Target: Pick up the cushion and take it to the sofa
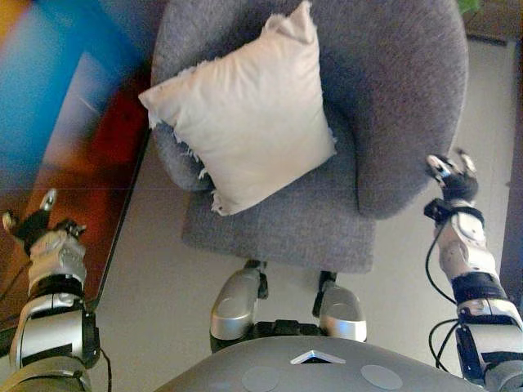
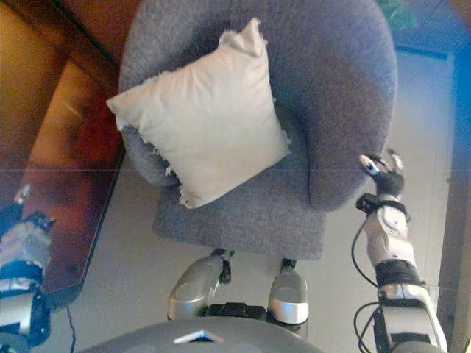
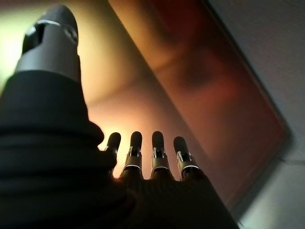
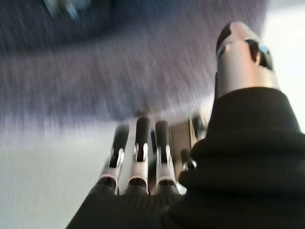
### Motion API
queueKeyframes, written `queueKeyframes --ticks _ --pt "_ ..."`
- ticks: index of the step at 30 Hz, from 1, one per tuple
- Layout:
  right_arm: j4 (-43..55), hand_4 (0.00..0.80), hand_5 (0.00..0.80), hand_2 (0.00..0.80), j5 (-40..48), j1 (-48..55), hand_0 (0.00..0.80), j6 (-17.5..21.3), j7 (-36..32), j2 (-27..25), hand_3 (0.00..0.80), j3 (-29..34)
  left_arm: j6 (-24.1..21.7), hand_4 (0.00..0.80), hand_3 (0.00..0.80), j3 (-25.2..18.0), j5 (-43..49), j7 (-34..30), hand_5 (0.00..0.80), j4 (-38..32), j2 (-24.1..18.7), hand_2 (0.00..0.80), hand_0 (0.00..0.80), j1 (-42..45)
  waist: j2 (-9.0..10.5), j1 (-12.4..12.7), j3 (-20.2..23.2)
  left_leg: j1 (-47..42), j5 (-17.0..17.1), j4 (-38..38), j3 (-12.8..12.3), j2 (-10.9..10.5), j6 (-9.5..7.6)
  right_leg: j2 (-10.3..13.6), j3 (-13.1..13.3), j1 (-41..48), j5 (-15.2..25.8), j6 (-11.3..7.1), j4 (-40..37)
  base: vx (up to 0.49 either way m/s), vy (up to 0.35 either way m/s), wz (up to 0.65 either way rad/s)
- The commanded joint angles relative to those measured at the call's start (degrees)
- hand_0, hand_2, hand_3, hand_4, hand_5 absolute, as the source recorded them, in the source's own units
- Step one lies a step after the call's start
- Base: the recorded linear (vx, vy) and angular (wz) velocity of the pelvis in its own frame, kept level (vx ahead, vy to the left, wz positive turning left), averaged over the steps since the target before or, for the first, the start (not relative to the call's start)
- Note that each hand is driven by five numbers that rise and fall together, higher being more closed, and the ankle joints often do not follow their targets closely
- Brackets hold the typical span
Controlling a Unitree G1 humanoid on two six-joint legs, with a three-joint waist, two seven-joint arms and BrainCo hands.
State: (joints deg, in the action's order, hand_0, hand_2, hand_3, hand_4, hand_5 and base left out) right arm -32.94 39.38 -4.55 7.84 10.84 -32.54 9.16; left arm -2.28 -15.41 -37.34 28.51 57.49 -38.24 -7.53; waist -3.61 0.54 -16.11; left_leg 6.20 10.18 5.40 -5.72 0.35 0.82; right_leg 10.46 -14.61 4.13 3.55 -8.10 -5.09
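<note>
A white square cushion [image 1: 245,122] with frayed edges leans on the seat and left arm of a grey upholstered armchair [image 1: 384,90]. My left hand [image 1: 37,222] is at the lower left, over a dark reddish table, open and empty, well apart from the cushion. My right hand [image 1: 453,175] is at the right, beside the armchair's right arm, open and empty. In the left wrist view the fingers [image 3: 136,152] are straight over the table top. In the right wrist view the fingers [image 4: 140,143] are straight, facing the chair's grey fabric [image 4: 119,71].
A dark reddish-brown low table [image 1: 90,188] stands left of the armchair, its edge close to the chair's left side. Pale floor [image 1: 155,302] lies in front of the chair and to its right [image 1: 409,269]. No sofa shows in any view.
</note>
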Motion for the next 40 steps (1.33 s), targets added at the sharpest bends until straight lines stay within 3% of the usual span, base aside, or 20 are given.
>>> queueKeyframes --ticks 1,4,8,12,15,16,18,19,21,26,40 --pt "-2.7 0.0 0.0 0.0 -2.69 4.35 0.0 0.73 -2.75 -3.22 0.0 4.03 0.13 0.0 0.0 -3.99 -1.76 -2.57 0.0 5.89 -0.02 0.0 0.0 3.72 1.03 -0.59 5.68 -6.33 -7.95 -0.83 -1.62 3.13 4.95 4.73 -1.65 -4.98 0.66 -3.2 3.3 0.123 0.006 0.0" --pt "-8.41 0.0 0.0 0.0 -3.75 6.43 0.0 1.33 -2.99 -1.96 0.0 4.99 2.44 0.0 0.0 -4.86 1.24 -9.02 0.0 10.49 0.81 0.0 0.0 7.05 1.46 -0.29 6.61 -6.93 -8.5 -0.88 -1.81 3.58 4.94 4.49 -1.53 -4.19 0.35 -3.28 3.07 0.031 -0.031 0.04" --pt "-17.83 0.0 0.0 0.0 -6.37 9.95 0.0 -0.86 -3.08 3.17 0.0 3.3 6.2 0.0 0.0 1.54 10.36 -19.46 0.0 14.5 5.46 0.0 0.0 9.65 2.11 0.12 6.73 -7.38 -8.52 -0.82 -2.55 4.14 4.53 3.9 -2.33 -3.54 0.21 -3.0 3.34 -0.046 -0.066 0.12" --pt "-29.98 0.0 0.0 0.0 -6.11 12.84 0.0 -6.41 -8.97 10.5 0.0 -0.3 7.54 0.0 0.0 7.62 11.77 -24.2 0.0 16.17 12.81 0.0 0.0 11.91 2.6 0.21 6.95 -9.0 -9.2 -0.82 -3.1 4.17 3.41 3.35 -2.24 -2.23 -0.02 -2.52 3.56 -0.016 -0.039 0.14" --pt "-35.4 0.0 0.0 0.0 -6.52 12.89 0.0 -5.97 -10.3 13.3 0.0 -1.55 7.84 0.0 0.0 9.52 12.34 -25.24 0.0 17.02 15.43 0.0 0.0 12.15 2.85 0.43 7.26 -9.8 -9.54 -0.76 -3.08 4.03 2.96 3.18 -2.12 -1.67 -0.1 -2.38 3.65 0.022 -0.05 0.06" --pt "-40.31 0.0 0.0 0.0 -7.96 11.88 0.0 -8.47 -12.31 18.07 0.0 -4.99 8.45 0.0 0.0 12.27 14.99 -27.65 0.0 19.04 19.56 0.0 0.0 11.48 3.23 0.69 8.04 -11.14 -10.21 -0.52 -2.91 3.8 2.31 2.79 -1.73 -0.73 -0.26 -1.95 3.72 0.02 -0.061 0.01" --pt "-40.38 0.0 0.0 0.0 -7.96 11.82 0.0 -8.44 -12.34 18.07 0.0 -4.98 8.42 0.0 0.0 12.26 15.0 -27.67 0.0 19.08 19.55 0.0 0.0 11.44 3.23 0.71 7.88 -11.3 -10.24 -0.51 -2.93 3.8 2.31 2.79 -1.71 -0.57 -0.27 -1.96 3.7 0.006 -0.069 0.0" --pt "-41.43 0.0 0.0 0.0 -10.91 9.88 0.0 -10.18 -12.72 22.25 0.0 -10.38 12.0 0.0 0.0 16.47 17.53 -28.84 0.0 20.18 23.93 0.0 0.0 9.72 3.67 0.72 8.88 -12.62 -11.1 -0.4 -2.85 3.55 1.76 2.45 -1.04 0.24 -0.56 -1.49 3.8 -0.016 -0.083 -0.05" --pt "-40.68 0.0 0.0 0.0 -11.79 9.03 0.0 -11.32 -12.46 23.04 0.0 -12.26 12.86 0.0 0.0 18.06 18.47 -28.74 0.0 20.3 24.75 0.0 0.0 8.8 3.82 0.56 9.25 -13.03 -11.36 -0.4 -2.8 3.48 1.65 2.32 -0.63 0.42 -0.63 -1.34 3.86 -0.027 -0.075 -0.1" --pt "-39.21 0.0 0.0 0.0 -14.0 7.68 0.0 -12.27 -11.16 22.92 0.0 -18.0 13.71 0.0 0.0 27.29 20.63 -28.51 0.0 17.5 25.98 0.0 0.0 5.5 4.26 -0.96 11.34 -14.53 -12.98 -0.4 -3.09 3.24 1.0 1.38 1.61 0.75 -0.77 -1.05 3.3 -0.045 -0.057 -0.16" --pt "-39.94 0.0 0.0 0.0 -12.8 8.4 0.0 -12.14 -10.16 23.77 0.0 -19.61 14.8 0.0 0.0 28.78 19.23 -28.22 0.0 17.12 26.26 0.0 0.0 5.81 4.52 -1.36 13.01 -15.7 -14.26 -0.4 -2.43 2.87 0.54 -0.07 3.03 1.52 -1.43 -0.37 2.66 -0.017 -0.02 -0.09"
